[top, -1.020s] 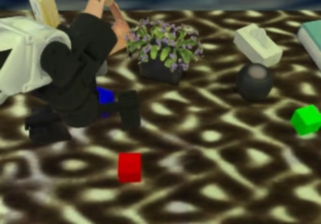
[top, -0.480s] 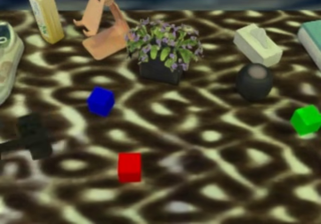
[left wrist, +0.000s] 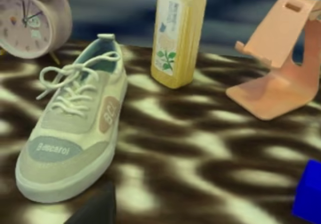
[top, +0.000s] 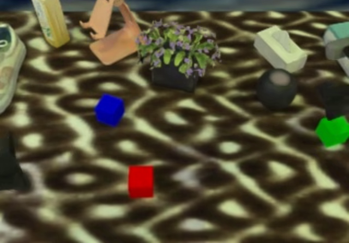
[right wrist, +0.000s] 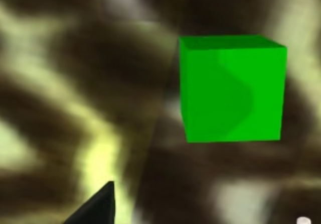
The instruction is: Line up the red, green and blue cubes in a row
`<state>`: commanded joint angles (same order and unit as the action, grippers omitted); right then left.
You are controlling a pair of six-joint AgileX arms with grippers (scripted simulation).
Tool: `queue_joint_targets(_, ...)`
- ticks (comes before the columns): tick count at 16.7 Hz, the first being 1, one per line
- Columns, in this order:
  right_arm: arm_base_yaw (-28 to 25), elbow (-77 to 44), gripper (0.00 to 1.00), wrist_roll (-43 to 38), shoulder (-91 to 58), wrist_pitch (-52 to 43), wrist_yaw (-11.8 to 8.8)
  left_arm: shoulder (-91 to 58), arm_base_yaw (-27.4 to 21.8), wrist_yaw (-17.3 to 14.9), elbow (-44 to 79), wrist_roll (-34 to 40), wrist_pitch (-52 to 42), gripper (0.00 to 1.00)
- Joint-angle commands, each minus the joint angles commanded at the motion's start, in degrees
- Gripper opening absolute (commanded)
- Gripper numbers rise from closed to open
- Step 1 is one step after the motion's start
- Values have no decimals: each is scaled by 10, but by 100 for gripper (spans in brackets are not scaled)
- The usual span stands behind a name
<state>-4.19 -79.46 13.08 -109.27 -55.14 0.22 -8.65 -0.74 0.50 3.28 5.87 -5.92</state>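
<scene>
Right hand (top: 334,102) hangs just above the bright green cube (top: 332,131) at the desk's right edge, likely lining up a grasp; finger spread cannot be told. Left hand idles at the left edge. Deep blue cube (top: 109,110) and bright red cube (top: 140,181) sit left of centre, apart, no row yet.

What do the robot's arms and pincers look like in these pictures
Little of them shows. The left pincer is a dark, nearly black blocky shape at the top view's left edge, with no visible markings or cables. The right arm enters at the right edge with a pale, off-white rounded casing, and its pincer is a dark boxy form. In each wrist view, only a black, wedge-shaped fingertip shows.
</scene>
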Motion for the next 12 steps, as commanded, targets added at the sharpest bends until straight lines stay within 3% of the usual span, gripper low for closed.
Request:
queue_joint_targets(4,-3,-70,100,10,-80,-37,-1,80,18,-5,-31,-54,55,100)
queue_joint_targets(12,-1,-67,100,11,-90,-28,-1,86,19,-5,-33,-59,59,100)
